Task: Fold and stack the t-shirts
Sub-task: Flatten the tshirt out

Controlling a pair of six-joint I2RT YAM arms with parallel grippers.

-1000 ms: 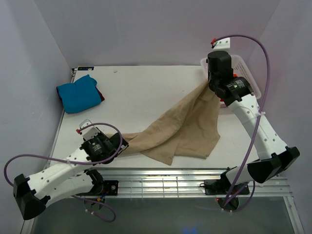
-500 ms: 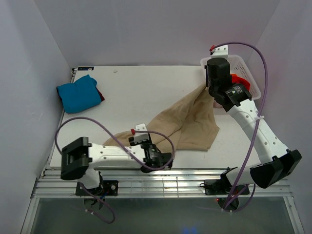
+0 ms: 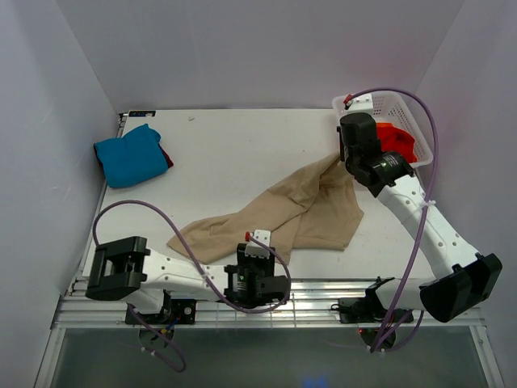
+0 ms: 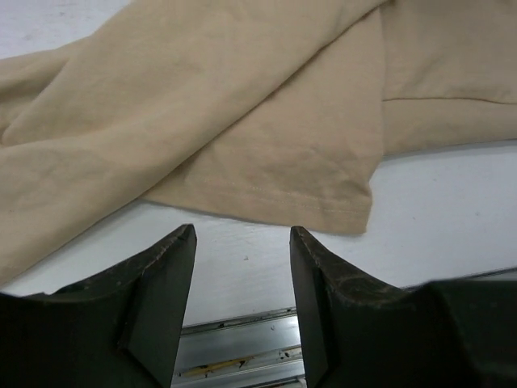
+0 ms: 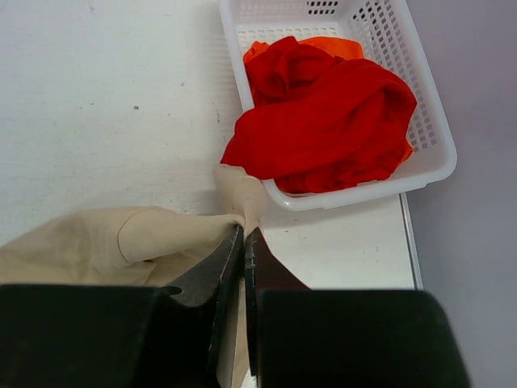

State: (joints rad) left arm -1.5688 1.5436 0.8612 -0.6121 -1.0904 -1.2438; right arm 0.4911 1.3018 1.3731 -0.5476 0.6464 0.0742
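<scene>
Tan-beige t-shirt lay stretched diagonally across the table, near-left to far-right. The right jaws pinched its far-right end, while the left jaws stood spread and empty just short of its near hem.

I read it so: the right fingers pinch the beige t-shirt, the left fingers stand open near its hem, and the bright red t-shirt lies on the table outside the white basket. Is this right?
Not quite: the bright red t-shirt lies inside the white basket, not outside it, as the right wrist view shows. The rest holds.
</scene>
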